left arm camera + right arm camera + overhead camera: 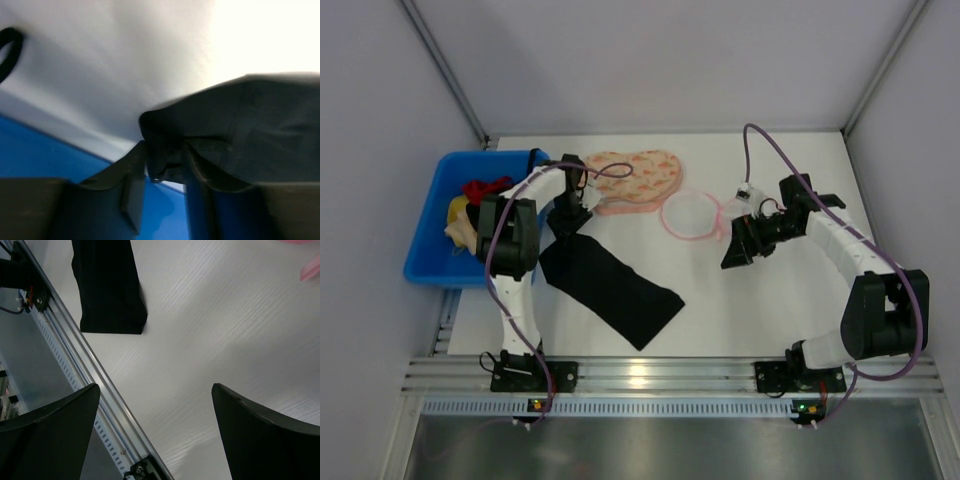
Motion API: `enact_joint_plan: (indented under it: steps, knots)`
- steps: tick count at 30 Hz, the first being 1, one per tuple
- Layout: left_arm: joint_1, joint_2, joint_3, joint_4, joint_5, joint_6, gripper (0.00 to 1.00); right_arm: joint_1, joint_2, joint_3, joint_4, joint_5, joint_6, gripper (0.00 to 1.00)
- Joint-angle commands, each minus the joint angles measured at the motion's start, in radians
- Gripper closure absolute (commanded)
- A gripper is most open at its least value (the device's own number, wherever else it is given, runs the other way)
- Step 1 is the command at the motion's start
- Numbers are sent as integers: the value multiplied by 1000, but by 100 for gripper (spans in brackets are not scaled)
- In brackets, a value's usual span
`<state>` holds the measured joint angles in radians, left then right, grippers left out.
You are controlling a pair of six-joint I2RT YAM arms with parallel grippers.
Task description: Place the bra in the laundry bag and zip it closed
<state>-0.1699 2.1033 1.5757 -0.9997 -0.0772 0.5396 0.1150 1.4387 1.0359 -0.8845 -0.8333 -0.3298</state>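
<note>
Left gripper (568, 216): I read it as closing on the bra (612, 286), at the strip's far end.
Left wrist view only: a bunched black fold lies between the two closing fingers (127, 192), and the rest of the fabric spreads up and to the right of them. The top view is too coarse to confirm this.
Bra, top view only: the full length shows. It runs from the left fingers diagonally toward the near edge and lies flat on the table (790, 310), well short of the right fingers.
Right gripper (738, 246): jaws spread wide with nothing between them, hovering over bare table.
Right wrist view only: the square free end of the bra sits beyond the left-hand finger, close to the aluminium rail (65, 340). A pink sliver (310, 270) shows far beyond the right-hand finger. I cannot tell what it belongs to.
Laundry bag (690, 214): a round mesh pouch with a pink rim, flat on the table just beside the right gripper and well apart from the left fingers. I cannot tell from here whether the zip is open or shut.
Peach-pink cloth (636, 180): it lies just beyond the left fingers, its edge near the bag.
Blue bin (428, 225): it sits to the outer side of the left fingers and holds red, yellow and beige items. The left wrist view shows only its blue under the fingers.
Surface: white, matt, faintly ribbed in the right wrist view.
Room: plain grey panels on three sides, with the rail along the near edge.
</note>
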Motion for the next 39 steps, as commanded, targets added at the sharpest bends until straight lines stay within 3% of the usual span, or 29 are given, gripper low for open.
enact_joint_plan:
  steps: [1, 5, 8, 13, 19, 28, 34, 39]
  knots:
    - [-8, 38, -22, -10, 112, 10, 65, -2, -35, 29, -10, -6, -21, 5]
    - [-39, 6, -43, -11, 198, -29, 88, -2, -37, 36, -7, -9, -14, 6]
    - [-74, -37, -59, -10, 249, -76, 100, -3, -40, 41, -8, -12, -12, 7]
    - [-102, -172, 18, -11, 211, -142, 100, -2, -60, 49, -19, -9, -17, 7]
    - [-102, -233, 363, -88, 41, -148, 100, -2, -66, 56, -22, -15, -17, 7]
    - [-112, -138, 979, -119, -172, -141, 100, -2, -58, 81, 4, -29, 12, 7]
    - [-126, -287, 893, 99, -260, -136, 100, -3, -43, 107, 16, -44, 31, 7]
    - [-177, -448, 687, 180, -263, -116, 100, -2, -43, 96, 36, -53, 46, 7]
